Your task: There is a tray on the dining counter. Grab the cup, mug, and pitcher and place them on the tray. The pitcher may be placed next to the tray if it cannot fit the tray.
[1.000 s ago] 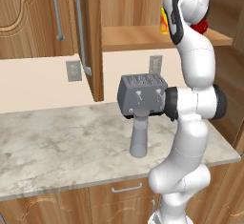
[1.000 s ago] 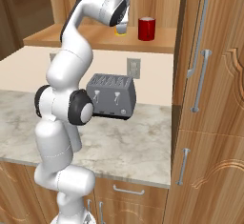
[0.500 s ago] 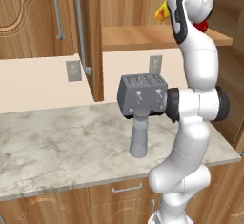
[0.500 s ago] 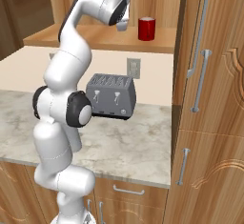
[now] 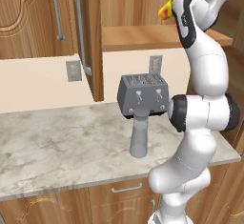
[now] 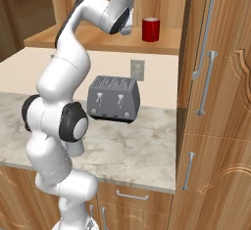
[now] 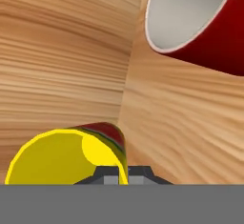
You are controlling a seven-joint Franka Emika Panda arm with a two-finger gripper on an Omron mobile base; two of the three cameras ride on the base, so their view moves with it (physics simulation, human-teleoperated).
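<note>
Cabinets of warm wood point(image 6: 220, 102) rise around a marble worktop point(image 5: 62, 147), and a wooden shelf point(image 5: 143, 36) runs above it against the beige wall. White arm point(image 5: 200, 123) climbs from the base and bends up to that shelf, its hand raised high at the shelf's level. Grey toaster point(image 5: 143, 94) stands on the worktop against the wall, under the shelf. Grey pitcher point(image 5: 139, 132) stands upright just in front of the toaster in the left base view, near the worktop's front edge.

Red mug point(image 6: 151, 29) sits upright on the shelf, a little to the side of the hand; in the hand view its pale inside and red wall point(image 7: 205, 32) show near the wooden corner. Yellow cup point(image 7: 66, 158) with its red-orange mark lies tilted at the gripper point(image 7: 123, 174), whose dark fingers are clenched on the cup's rim, one tip on each side of the thin yellow wall. From the left base view the cup point(image 5: 166, 9) pokes out beside the hand, above the shelf.
</note>
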